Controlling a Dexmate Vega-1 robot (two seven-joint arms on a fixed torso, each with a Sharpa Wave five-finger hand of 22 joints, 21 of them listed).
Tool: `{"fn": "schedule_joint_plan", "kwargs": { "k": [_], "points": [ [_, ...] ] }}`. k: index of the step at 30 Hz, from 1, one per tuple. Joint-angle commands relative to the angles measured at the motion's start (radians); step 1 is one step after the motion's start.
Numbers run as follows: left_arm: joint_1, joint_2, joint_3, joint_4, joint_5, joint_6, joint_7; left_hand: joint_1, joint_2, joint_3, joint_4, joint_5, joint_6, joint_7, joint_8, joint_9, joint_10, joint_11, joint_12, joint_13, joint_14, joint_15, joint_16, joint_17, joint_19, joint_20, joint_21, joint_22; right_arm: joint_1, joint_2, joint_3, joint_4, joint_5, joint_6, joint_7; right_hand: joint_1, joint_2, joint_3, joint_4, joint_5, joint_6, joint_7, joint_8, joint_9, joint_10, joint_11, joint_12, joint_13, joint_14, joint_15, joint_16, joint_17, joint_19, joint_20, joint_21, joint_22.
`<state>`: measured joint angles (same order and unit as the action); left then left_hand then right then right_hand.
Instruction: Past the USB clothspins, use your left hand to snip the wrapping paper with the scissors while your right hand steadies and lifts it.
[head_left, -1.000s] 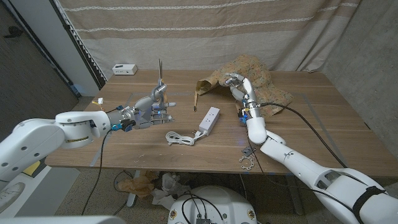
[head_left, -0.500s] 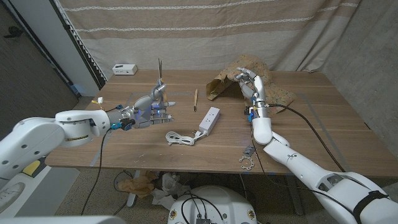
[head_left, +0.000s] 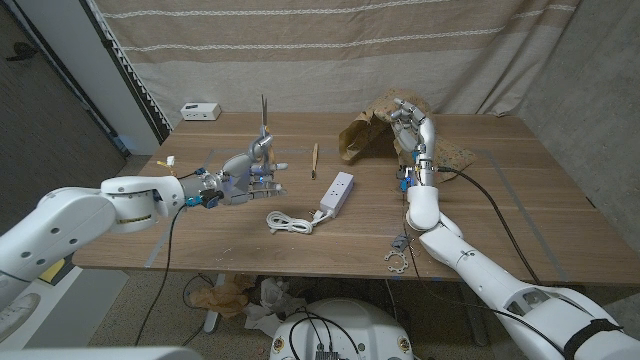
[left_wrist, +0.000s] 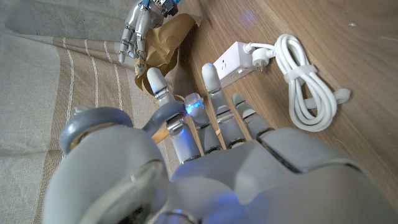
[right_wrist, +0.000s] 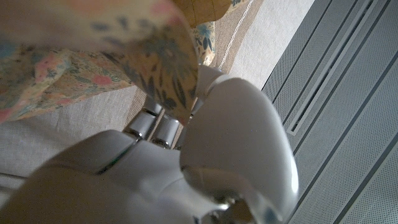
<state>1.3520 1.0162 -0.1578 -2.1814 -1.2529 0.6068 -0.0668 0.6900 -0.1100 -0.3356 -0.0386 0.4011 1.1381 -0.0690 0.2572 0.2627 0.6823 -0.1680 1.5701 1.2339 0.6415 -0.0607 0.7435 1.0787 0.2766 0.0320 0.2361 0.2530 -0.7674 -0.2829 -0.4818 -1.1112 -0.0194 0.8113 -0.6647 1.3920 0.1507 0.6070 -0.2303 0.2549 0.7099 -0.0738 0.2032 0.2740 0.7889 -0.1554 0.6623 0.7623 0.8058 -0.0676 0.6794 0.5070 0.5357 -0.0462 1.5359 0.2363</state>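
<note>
Brown wrapping paper (head_left: 365, 135) hangs lifted off the bench's (head_left: 500, 215) far side, pinched in my right hand (head_left: 412, 128). My left hand (head_left: 248, 172) grips the scissors (head_left: 263, 132), blades pointing up, well apart from the paper. White power strip (head_left: 336, 192) lies between them.

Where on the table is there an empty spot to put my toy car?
Bare wood lies along the near edge in front of the coiled white cable, and on the far right beyond the right hand. The middle is crowded: power strip, wooden clothespin, the left hand holding the scissors, and the lifted wrapping paper.
</note>
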Motion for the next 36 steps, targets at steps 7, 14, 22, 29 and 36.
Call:
{"fn": "schedule_joint_plan", "kwargs": {
  "k": [7,14,22,29,36],
  "points": [
    [-0.018,0.021,0.044,0.015,-0.014,-0.043,-0.015,0.008,-0.007,-0.004,0.007,0.006,0.036,0.041,-0.002,0.002,0.033,-0.036,0.000,0.004,0.003,-0.150,-0.002,0.003,0.006,0.001,0.002,0.002,-0.059,0.079,0.065,-0.103,0.138,-0.004,0.114,0.001,0.061,0.141,0.148,-0.006,-0.006,0.004,-0.005,0.003,0.004,0.007,0.010,0.016,0.111,-0.161,0.256,0.348,-0.006,-0.160,0.008,0.002],
    [-0.025,0.029,0.058,0.022,-0.017,-0.053,-0.027,0.008,-0.007,-0.004,0.008,0.007,0.037,0.040,-0.002,0.003,0.033,-0.036,0.000,0.004,0.005,-0.151,-0.003,0.002,0.006,0.002,0.002,0.002,-0.068,0.099,0.080,-0.126,0.147,-0.014,0.126,0.004,0.061,0.142,0.149,-0.010,-0.006,0.005,-0.005,0.002,0.007,0.009,0.008,0.013,0.111,-0.161,0.256,0.344,-0.006,-0.161,0.008,0.003],
    [-0.048,0.041,0.082,0.031,-0.028,-0.055,-0.045,0.008,-0.008,-0.004,0.008,0.007,0.037,0.042,-0.003,0.003,0.032,-0.035,0.000,0.004,0.005,-0.151,-0.002,0.005,0.005,0.002,0.002,0.002,-0.070,0.121,0.080,-0.134,0.147,-0.013,0.140,0.010,0.059,0.141,0.148,-0.016,-0.013,0.025,-0.010,0.000,0.015,0.014,0.000,-0.002,0.111,-0.162,0.256,0.339,-0.012,-0.160,0.010,0.005],
    [-0.051,0.027,0.098,0.047,-0.060,-0.064,-0.058,0.008,-0.009,-0.005,0.009,0.007,0.035,0.043,-0.005,0.002,0.032,-0.035,0.000,0.004,0.006,-0.150,-0.002,0.006,0.006,0.002,0.002,0.002,-0.066,0.147,0.082,-0.122,0.152,0.018,0.149,0.013,0.060,0.141,0.149,-0.020,-0.016,0.022,-0.013,-0.002,0.020,0.014,-0.006,-0.013,0.108,-0.162,0.253,0.332,-0.015,-0.159,0.011,0.006],
    [-0.064,0.038,0.118,0.048,-0.083,-0.050,-0.047,0.007,-0.011,-0.006,0.010,0.007,0.035,0.044,-0.006,0.002,0.032,-0.036,0.000,0.004,0.008,-0.150,-0.003,0.006,0.006,0.003,0.002,0.002,-0.049,0.170,0.079,-0.085,0.167,0.081,0.183,0.015,0.059,0.141,0.152,-0.024,-0.018,0.021,-0.014,-0.005,0.020,0.010,-0.009,-0.015,0.110,-0.162,0.256,0.331,-0.017,-0.159,0.011,0.007]
  ]
}}
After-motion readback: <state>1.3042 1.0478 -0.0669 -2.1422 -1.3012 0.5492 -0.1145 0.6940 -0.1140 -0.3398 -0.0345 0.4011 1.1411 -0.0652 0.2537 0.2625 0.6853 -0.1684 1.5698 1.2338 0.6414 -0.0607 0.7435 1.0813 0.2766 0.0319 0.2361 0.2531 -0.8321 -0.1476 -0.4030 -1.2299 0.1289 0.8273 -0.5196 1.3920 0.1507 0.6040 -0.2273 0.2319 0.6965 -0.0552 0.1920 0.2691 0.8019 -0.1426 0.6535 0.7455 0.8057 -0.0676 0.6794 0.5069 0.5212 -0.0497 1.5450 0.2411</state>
